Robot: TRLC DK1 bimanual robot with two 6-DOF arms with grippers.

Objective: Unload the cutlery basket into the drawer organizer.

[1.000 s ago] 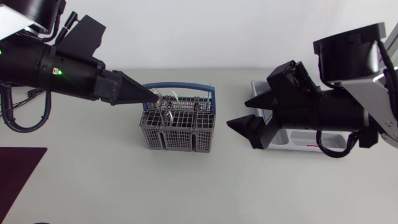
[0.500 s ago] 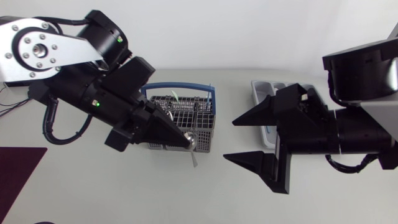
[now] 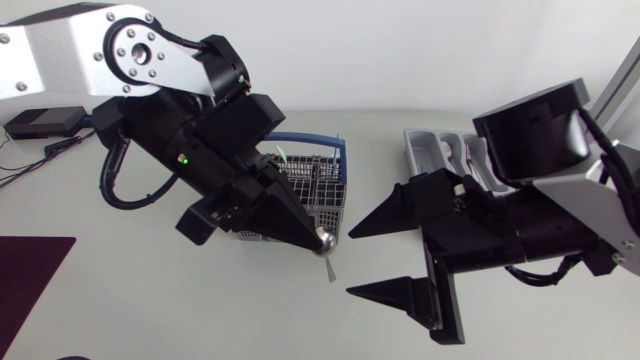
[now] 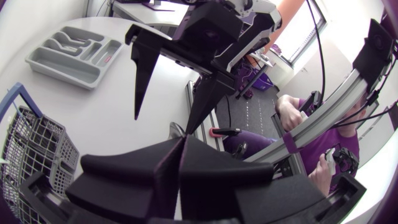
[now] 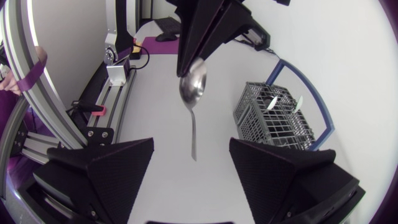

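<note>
Left gripper point(image 3: 318, 240): jaws pinch the spoon point(image 5: 193, 93) by its bowl, handle hanging, at 5 o'clock of the basket point(image 3: 325, 190).
Right gripper point(image 3: 352, 262): jaws spread wide, at the spoon's 3 o'clock, not touching.
Basket: holds other cutlery point(image 5: 272, 103).
Organizer point(image 3: 415, 150): basket's 3 o'clock, seemingly empty.
Progress: early, most unloading left.

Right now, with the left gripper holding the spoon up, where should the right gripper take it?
Take the handle, on its free lower stretch. The left gripper pinches the spoon by its bowl, so the thin handle hangs down clear. The open right gripper faces it from the side: come in level, a finger either side, below the bowl.
</note>
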